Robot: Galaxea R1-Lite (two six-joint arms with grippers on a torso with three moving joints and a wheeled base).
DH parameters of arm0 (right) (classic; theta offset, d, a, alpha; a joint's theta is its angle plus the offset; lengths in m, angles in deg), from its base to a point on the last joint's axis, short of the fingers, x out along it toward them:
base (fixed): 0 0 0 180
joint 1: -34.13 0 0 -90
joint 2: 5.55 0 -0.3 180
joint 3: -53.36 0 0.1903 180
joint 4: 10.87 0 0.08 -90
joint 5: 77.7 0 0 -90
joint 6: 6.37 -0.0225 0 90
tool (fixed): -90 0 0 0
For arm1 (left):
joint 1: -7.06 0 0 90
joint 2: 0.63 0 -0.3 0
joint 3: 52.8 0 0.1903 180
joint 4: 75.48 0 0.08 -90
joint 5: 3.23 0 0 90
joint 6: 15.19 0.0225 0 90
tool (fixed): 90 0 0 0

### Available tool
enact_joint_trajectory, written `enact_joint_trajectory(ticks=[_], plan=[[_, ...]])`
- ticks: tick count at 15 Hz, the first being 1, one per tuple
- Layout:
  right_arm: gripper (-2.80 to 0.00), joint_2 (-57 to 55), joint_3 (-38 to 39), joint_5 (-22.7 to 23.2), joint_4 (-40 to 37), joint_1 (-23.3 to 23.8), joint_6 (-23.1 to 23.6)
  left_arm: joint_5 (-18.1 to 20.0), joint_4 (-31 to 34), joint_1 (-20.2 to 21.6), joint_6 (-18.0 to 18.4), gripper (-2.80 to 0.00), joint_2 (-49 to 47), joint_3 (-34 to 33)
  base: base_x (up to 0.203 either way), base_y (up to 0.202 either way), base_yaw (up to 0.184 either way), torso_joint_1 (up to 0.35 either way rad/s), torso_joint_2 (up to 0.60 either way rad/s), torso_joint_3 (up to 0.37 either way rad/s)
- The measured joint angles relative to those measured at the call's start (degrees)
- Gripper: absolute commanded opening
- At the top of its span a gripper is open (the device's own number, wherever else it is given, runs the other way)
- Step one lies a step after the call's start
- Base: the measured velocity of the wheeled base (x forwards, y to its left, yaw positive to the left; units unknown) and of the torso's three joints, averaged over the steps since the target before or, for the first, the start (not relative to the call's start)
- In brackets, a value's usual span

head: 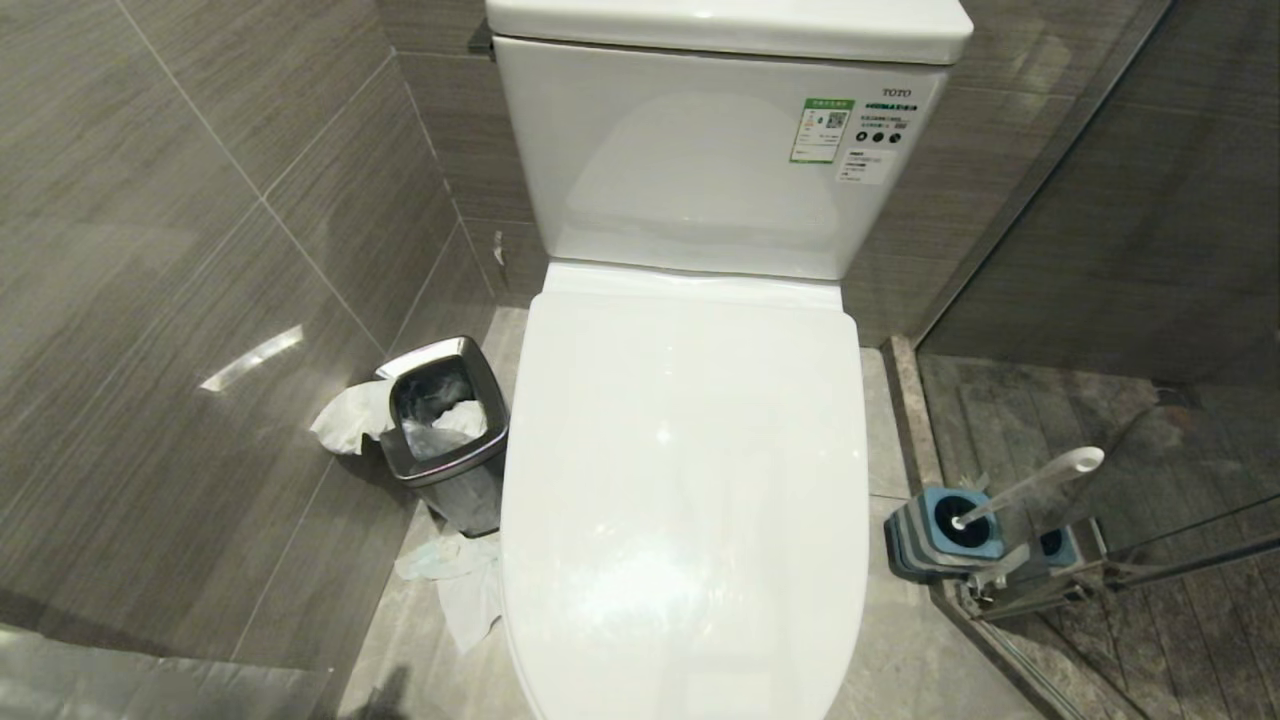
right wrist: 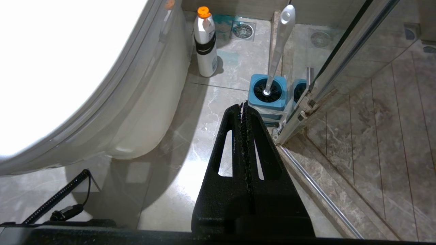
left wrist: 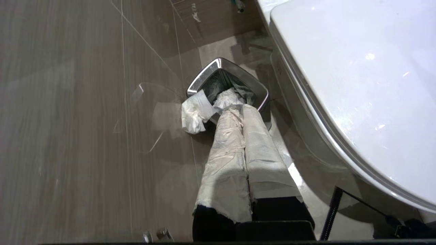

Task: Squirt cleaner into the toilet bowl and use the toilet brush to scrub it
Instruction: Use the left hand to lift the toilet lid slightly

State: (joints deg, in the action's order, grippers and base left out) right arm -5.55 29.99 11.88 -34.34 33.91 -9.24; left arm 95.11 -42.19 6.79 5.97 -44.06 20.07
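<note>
The toilet's white lid (head: pixel 690 450) is down, so the inside of the toilet bowl is hidden; its outer porcelain (right wrist: pixel 146 112) shows beside my right gripper. The toilet brush (head: pixel 1040 480) stands in its blue-and-grey holder (head: pixel 940 540) on the floor to the toilet's right, against the glass door. A white cleaner bottle with an orange cap (right wrist: pixel 206 44) stands by the toilet's base. My right gripper (right wrist: pixel 242 105) is shut and empty, high above the floor and well back from the holder (right wrist: pixel 267 92). My left gripper (left wrist: pixel 240 107), its fingers wrapped in white material, is shut and empty, pointing at the bin.
A square steel waste bin (head: pixel 445 430) full of tissue stands left of the toilet, with tissue (head: pixel 465 590) on the floor in front of it. The tiled wall is close on the left. A glass shower door (right wrist: pixel 340 51) and its metal floor rail bound the right. A floor drain (right wrist: pixel 242 30) lies behind the bottle.
</note>
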Motion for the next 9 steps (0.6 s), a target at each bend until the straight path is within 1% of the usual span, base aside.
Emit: enact_joint_trajectory(ticks=[3,6,9], plan=[[-2.8,0.0,0.0,-0.01,0.0,0.0,-0.02,0.44,-0.09,-0.16,-0.72,-2.8,-5.31,4.99,0.0,0.0,0.0,0.0,0.0,0.0],[-2.8,0.0,0.0,-0.02,0.01,0.0,0.0,0.29,-0.37,-0.99,-3.52,-2.8,-10.14,10.83,0.0,0.0,0.0,0.0,0.0,0.0],[-2.8,0.0,0.0,-0.02,0.01,0.01,0.03,-1.41,0.05,-1.43,-5.25,-2.8,-14.81,15.76,0.0,0.0,0.0,0.0,0.0,0.0]])
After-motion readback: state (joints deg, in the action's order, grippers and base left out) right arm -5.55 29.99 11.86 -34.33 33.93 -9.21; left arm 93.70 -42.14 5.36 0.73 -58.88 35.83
